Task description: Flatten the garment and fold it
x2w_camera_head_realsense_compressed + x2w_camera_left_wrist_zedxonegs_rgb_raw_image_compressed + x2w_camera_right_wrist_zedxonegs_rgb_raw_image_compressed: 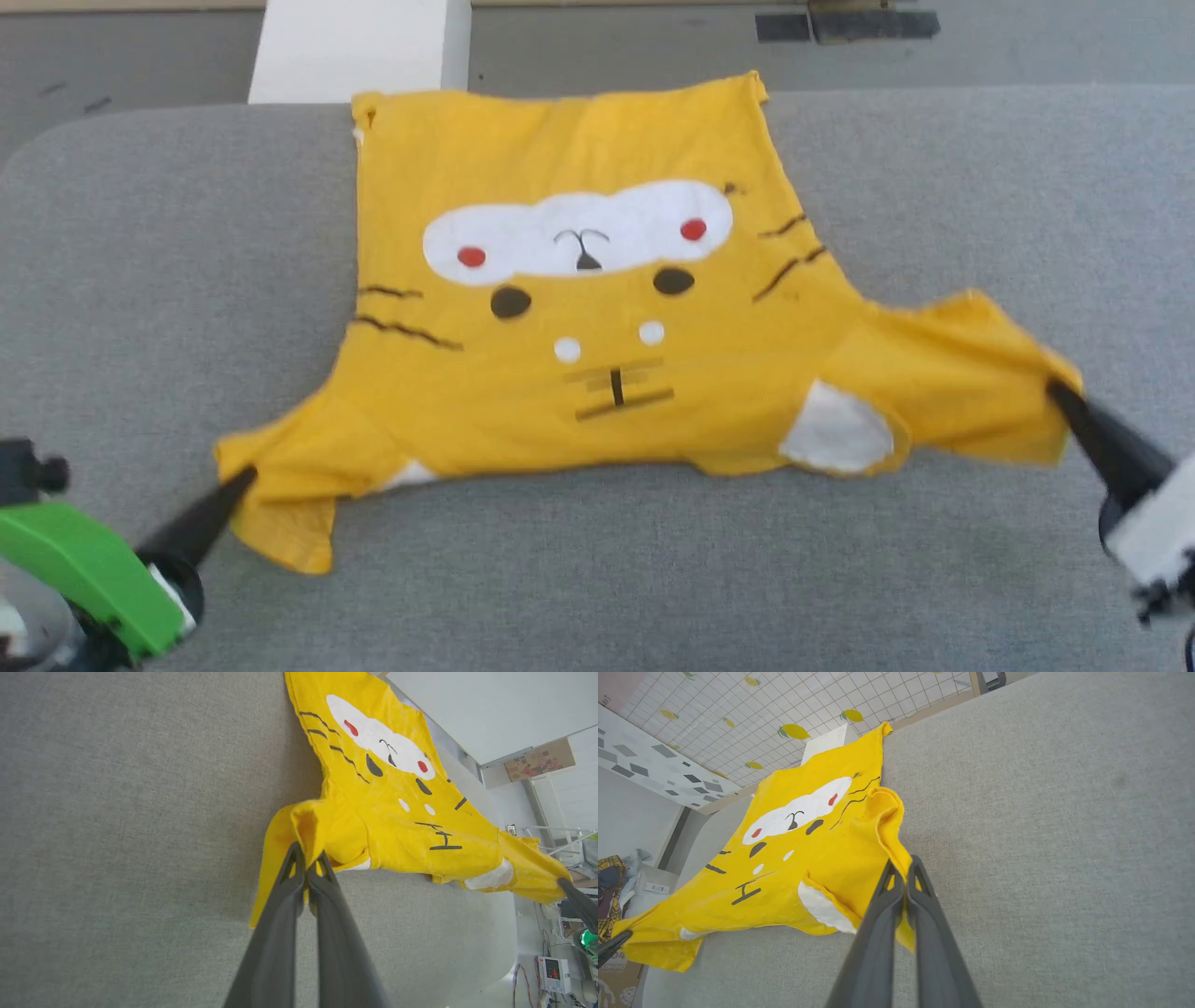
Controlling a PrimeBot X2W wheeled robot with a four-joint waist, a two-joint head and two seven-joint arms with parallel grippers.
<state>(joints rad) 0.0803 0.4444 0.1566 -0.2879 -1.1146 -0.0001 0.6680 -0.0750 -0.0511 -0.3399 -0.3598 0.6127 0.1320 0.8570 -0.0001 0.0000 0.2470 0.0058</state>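
Observation:
The garment (597, 308), a bright yellow T-shirt with a cartoon face print, lies spread print-up on the grey padded table (140, 233), its sleeves toward me. My left gripper (245, 476) is shut on the edge of the left sleeve, which is pulled outward. My right gripper (1057, 390) is shut on the edge of the right sleeve, stretched out to the right. In the left wrist view the fingers (306, 868) pinch a yellow fold of the garment (397, 812). Looking along the right wrist, that gripper (903, 868) pinches yellow cloth of the garment (803, 858) too.
A white block (359, 47) stands behind the table's far edge, with dark floor (1027, 51) beyond. Bare grey table surface lies on both sides of the shirt and in front of it. The rounded table corner (37, 149) is at the far left.

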